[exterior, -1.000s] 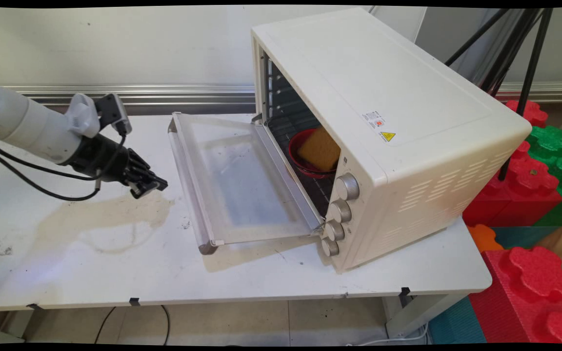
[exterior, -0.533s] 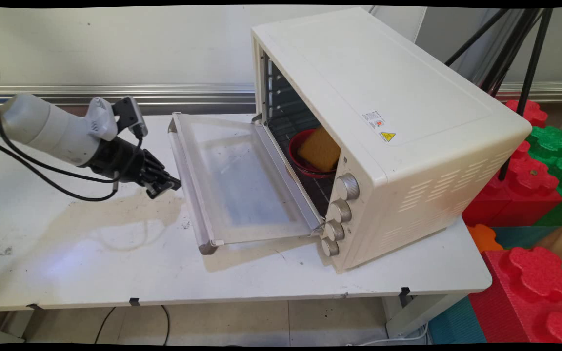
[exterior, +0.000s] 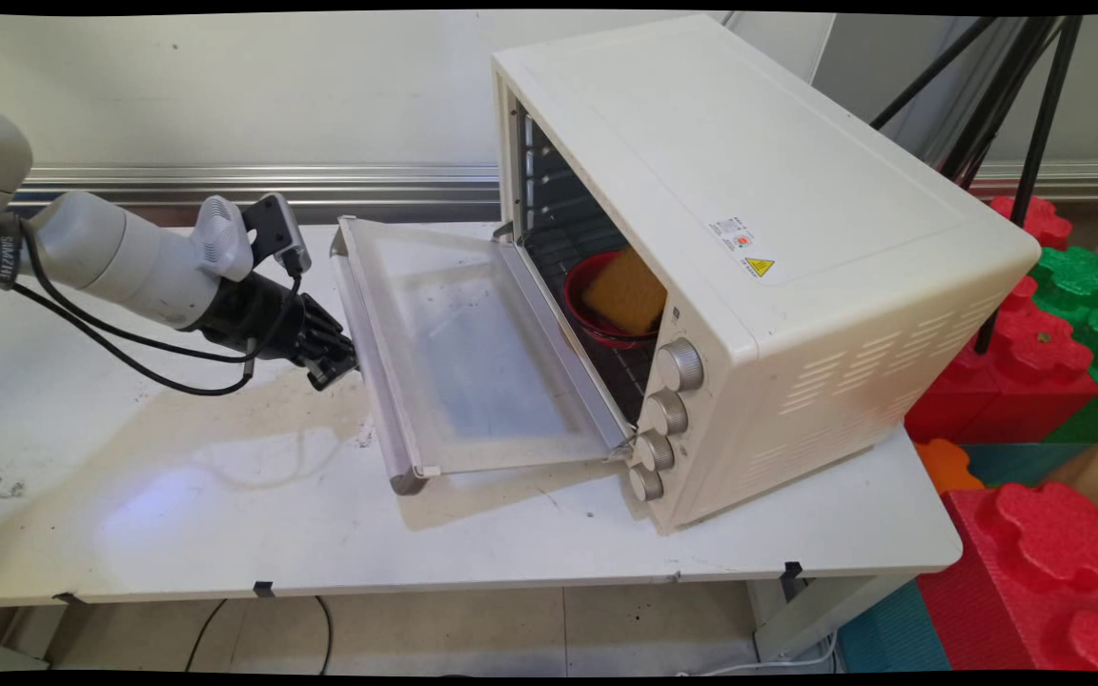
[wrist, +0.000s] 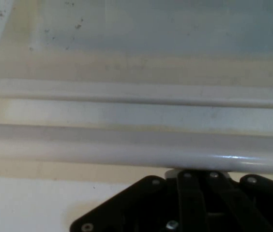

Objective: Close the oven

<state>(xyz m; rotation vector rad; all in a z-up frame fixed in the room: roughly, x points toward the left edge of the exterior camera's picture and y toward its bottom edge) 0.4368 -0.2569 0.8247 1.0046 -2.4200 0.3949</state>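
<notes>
Drawing together with nothing between them, the fingers of the gripper meet the metal handle bar along the outer edge of the oven door, which lies folded down flat and blocks the way ahead. Beyond the door stands the cream toaster oven, wide open, with a red bowl and a yellow sponge on its rack and four knobs down the front. The arm's brownish shadow marks the white table beneath the wrist. The arm reaches in low and nearly level from the left.
</notes>
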